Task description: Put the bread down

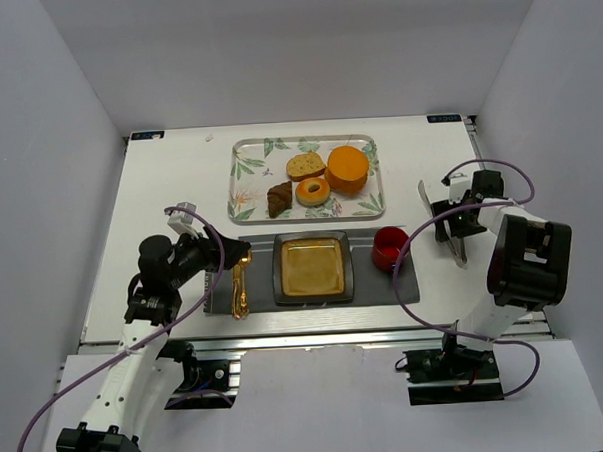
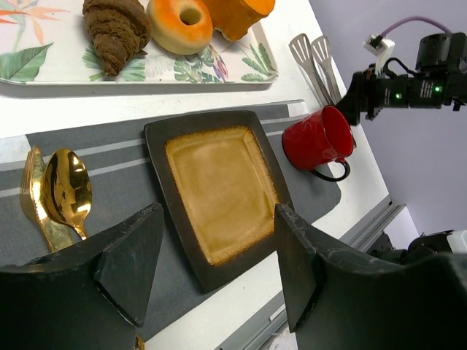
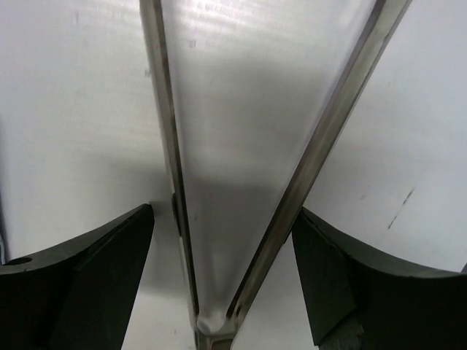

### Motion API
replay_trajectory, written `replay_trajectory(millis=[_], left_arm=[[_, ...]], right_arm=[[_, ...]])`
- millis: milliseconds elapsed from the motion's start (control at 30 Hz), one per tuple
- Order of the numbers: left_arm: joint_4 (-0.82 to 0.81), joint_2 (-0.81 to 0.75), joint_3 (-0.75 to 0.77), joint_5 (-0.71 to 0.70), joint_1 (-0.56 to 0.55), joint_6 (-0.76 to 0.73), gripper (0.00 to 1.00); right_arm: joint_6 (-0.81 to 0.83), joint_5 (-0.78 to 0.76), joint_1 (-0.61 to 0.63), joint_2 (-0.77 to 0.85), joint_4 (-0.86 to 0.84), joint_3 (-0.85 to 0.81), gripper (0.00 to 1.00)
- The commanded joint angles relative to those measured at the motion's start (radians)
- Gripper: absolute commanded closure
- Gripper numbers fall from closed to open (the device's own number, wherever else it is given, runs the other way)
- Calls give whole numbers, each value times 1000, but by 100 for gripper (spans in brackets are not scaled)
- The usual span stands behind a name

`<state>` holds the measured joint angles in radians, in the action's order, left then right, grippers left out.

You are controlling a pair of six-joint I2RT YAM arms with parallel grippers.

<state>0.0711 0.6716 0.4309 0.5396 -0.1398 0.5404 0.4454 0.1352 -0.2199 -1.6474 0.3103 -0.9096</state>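
Bread point(image 1: 305, 166): a flat oval slice with pale speckled crumb and a darker crust edge. It lies in the upper middle of the top view, on the tray.
Long axis: roughly left to right across the frame, with the right end tilted slightly upward.
Neighbours: a dark brown croissant point(image 1: 279, 198) sits below left of it, a glazed ring donut point(image 1: 312, 192) just below, and an orange block point(image 1: 347, 169) to its right.
Tray point(image 1: 237, 179): rectangular with rounded corners, white with a leaf print.
Cut off: the left wrist view crops the tray at its top edge. Only the croissant, the donut and part of the orange block show there.
Setting: a dark square plate point(image 1: 311, 267) with a glossy amber centre rests on a grey striped mat point(image 1: 404, 287). A gold spoon and fork point(image 1: 239, 289) lie left of the plate and a red mug point(image 1: 390, 248) right of it.
Left gripper point(image 2: 211, 266): its fingers are spread wide and hold nothing. It hangs over the far end of the gold spoon and fork.
Right gripper point(image 3: 222, 270): its fingers are apart, straddling the steel tongs point(image 3: 241, 219) at the right of the table.
Hard to tell: whether its pads touch the tong arms.
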Motion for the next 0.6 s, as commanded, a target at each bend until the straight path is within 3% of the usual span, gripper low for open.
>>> replay_trajectory(millis=[0, 133, 233, 267, 367, 567], left_arm=[[12, -9, 15, 7, -4, -5, 29], [25, -18, 17, 2, -4, -7, 29], [25, -27, 12, 0, -4, 1, 29], [27, -30, 11, -1, -4, 1, 29], [42, -41, 17, -6, -4, 0, 29], [39, -47, 14, -1, -4, 3, 29]], right_arm=[[-30, -19, 11, -64, -69, -35, 20], [-33, -5, 19, -83, -79, -46, 36], [-14, 20, 17, -89, -62, -63, 61], [-10, 23, 17, -88, -54, -67, 76], [6, 63, 17, -48, -30, -86, 98], [68, 193, 120, 127, -20, -182, 99]])
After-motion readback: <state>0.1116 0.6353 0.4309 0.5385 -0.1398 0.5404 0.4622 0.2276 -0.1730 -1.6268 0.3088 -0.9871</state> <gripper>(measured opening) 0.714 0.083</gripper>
